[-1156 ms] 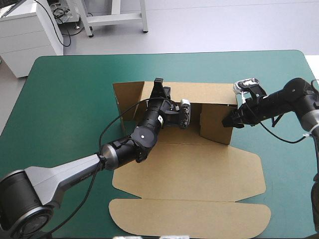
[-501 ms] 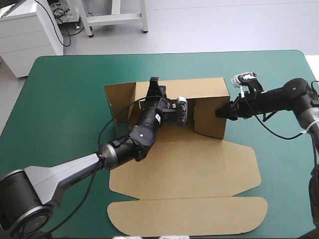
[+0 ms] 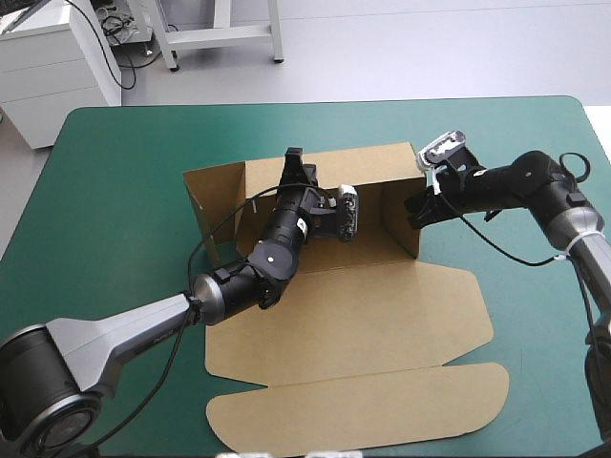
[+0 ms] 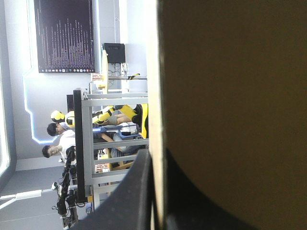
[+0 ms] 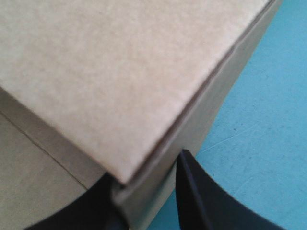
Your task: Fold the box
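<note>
The box (image 3: 382,315) has slid and turned toward the left arm's side since the earlier frames. Its right wall has swung outward, and the right gripper (image 3: 417,208) has followed it.

The left gripper (image 3: 297,164) clamps the back wall's top edge, with a finger on each side. Dark board fills most of its wrist view and swallows the inner finger. The right gripper is closing on the upright right wall at its outer corner, board between the fingers; from above its tips are hard to make out. In front of both grippers the flaps lie flat on the cover (image 3: 115,191), partly hidden under the left arm.
</note>
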